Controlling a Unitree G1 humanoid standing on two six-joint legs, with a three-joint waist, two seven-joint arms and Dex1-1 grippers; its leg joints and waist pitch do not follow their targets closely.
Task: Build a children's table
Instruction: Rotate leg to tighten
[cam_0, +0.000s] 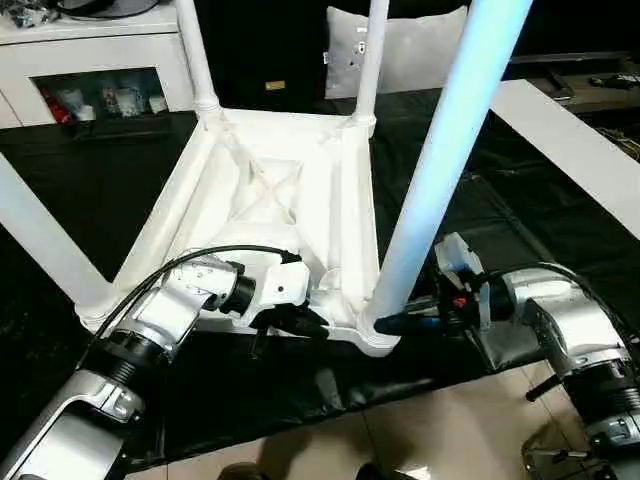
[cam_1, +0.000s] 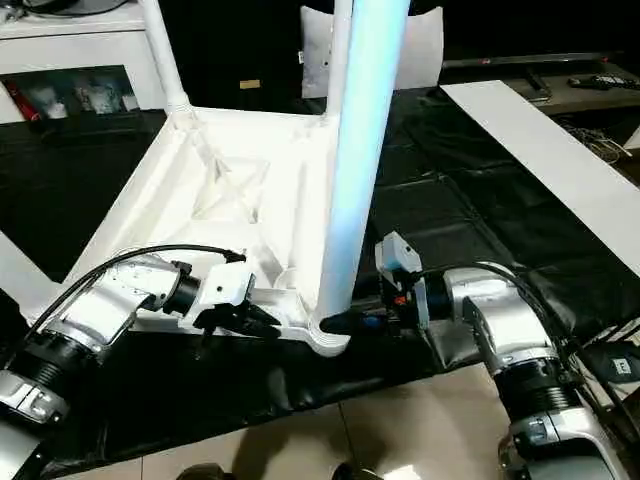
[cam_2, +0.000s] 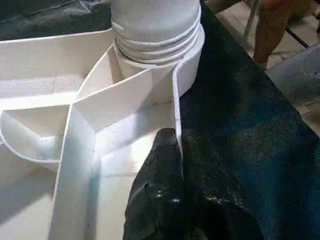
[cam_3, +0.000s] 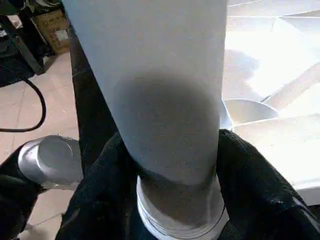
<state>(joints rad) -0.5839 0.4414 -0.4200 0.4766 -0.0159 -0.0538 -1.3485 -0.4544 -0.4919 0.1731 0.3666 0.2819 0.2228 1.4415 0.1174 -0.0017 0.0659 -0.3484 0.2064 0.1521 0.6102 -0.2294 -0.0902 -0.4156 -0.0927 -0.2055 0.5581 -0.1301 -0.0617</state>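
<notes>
The children's table top lies upside down on the black-covered work table, ribbed underside up. Legs stand in its corner sockets: two at the far corners, one at the left and one at the near corner. My left gripper is shut on the top's thin near rim, just beside the near socket. My right gripper reaches in from the right, and its black fingers press both sides of the near leg just above the threaded collar.
A white glass-door cabinet stands at the back left and a grey cushion behind the table. A long white board lies on the work table at the right. Tiled floor shows below the work table's near edge.
</notes>
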